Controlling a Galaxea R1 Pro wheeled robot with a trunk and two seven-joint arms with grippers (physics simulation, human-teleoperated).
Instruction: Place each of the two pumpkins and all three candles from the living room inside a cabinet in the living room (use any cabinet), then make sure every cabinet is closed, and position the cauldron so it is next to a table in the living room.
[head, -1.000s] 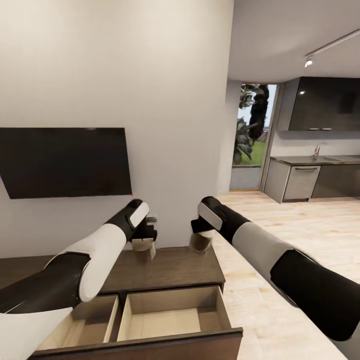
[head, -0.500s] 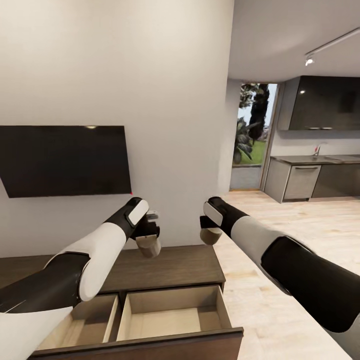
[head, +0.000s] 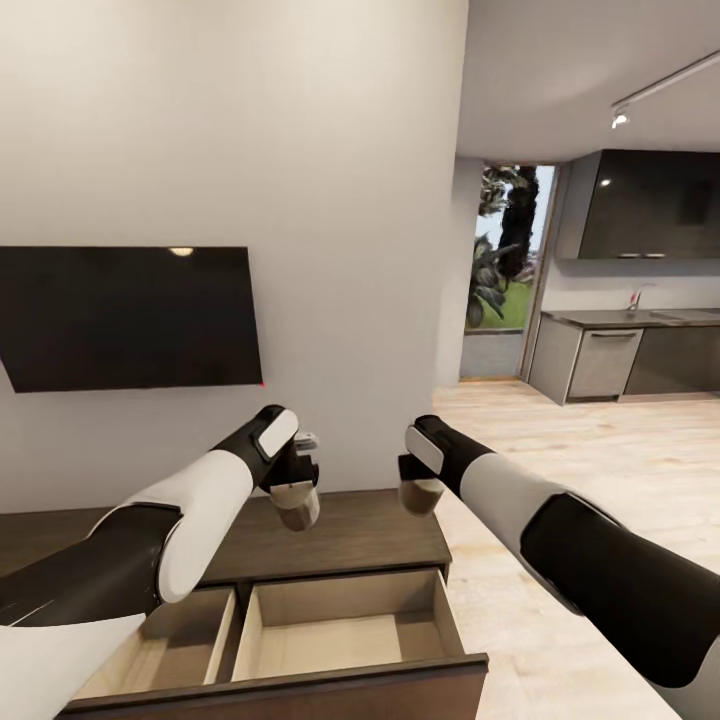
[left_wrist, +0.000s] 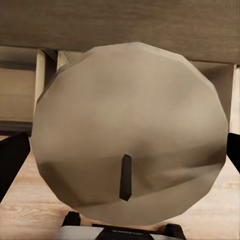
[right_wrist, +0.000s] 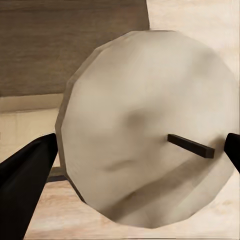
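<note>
My left gripper (head: 296, 494) is shut on a tan candle (head: 297, 505) held tilted above the top of the dark-brown cabinet (head: 370, 525). In the left wrist view that candle (left_wrist: 127, 135) faces the camera end-on with its dark wick showing, between black fingers (left_wrist: 11, 160). My right gripper (head: 418, 484) is shut on a second candle (head: 420, 495) just above the cabinet's right end. The right wrist view shows this candle (right_wrist: 150, 125) end-on with its wick, flanked by a black finger (right_wrist: 22, 172). Below both grippers, the cabinet's pale drawers (head: 340, 625) stand pulled open.
A black TV (head: 125, 318) hangs on the grey wall behind the cabinet. Light wood floor (head: 620, 470) runs right toward a kitchen counter (head: 620, 355) and a glass door (head: 505, 270). The open drawer front (head: 300, 690) juts toward me.
Both candles are still held up above the cabinet, their tilt slightly changed. The right gripper has drawn slightly right and back with its candle; the left has shifted little.
</note>
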